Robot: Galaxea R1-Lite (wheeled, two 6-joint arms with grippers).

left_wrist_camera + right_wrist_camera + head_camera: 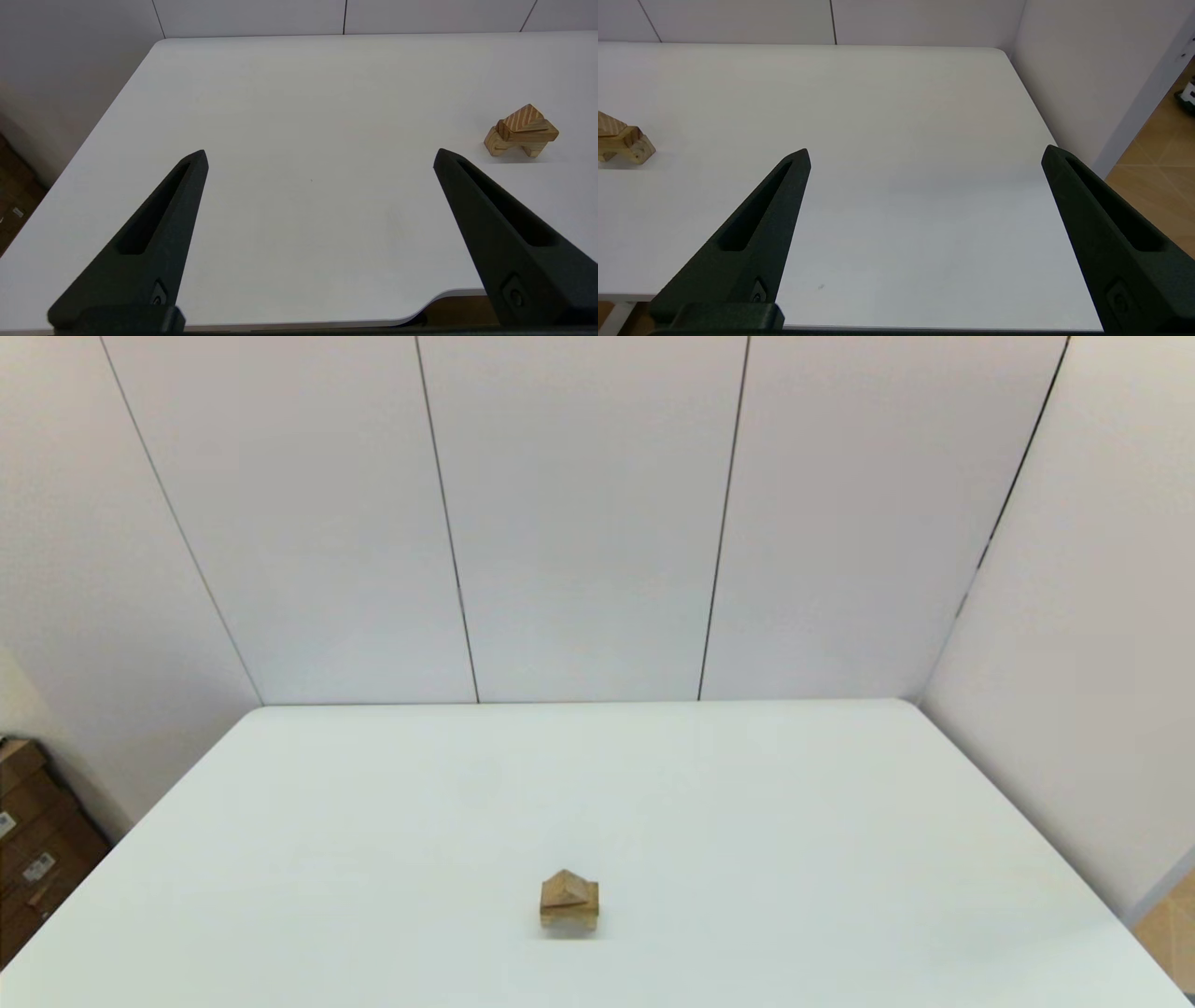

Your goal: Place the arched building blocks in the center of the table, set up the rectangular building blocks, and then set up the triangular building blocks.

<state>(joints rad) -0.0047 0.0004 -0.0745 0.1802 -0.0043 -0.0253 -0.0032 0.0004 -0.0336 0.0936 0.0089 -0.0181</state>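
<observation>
Both grippers have their 2 black fingers spread wide apart with nothing between them. On the left gripper (320, 156), one finger (154, 233) and its partner rise over the near edge of the table (289, 102), above bare white surface on the robot's left side. On the right gripper (924, 154), a finger (756, 228) and its partner stand the same way over the near edge on the robot's right side, with a strip of tan floor (1157, 186) showing beyond the table's right edge. Neither arm appears in the head view, so both sit low and close to the robot, well apart from the blocks.

Farther out, near the middle of the table's width and toward its near half, the 3 blocks form 1 small stack. At the base stands the arched building block (497, 142), pale wood, resting on its 2 short feet with the notch facing down. On top of it lies the rectangular building block (532, 133), a darker flat slab, laid across the arch and touching it. On top of the slab sits the triangular building block (523, 117), its striped end face turned toward the left wrist camera and its ridge pointing up. In the head view the stack reads as a little house shape.

Beyond the stack the white tabletop runs back to pale wall panels (579, 523). Brown cardboard boxes (37, 859) stand on the floor past the table's left edge.
</observation>
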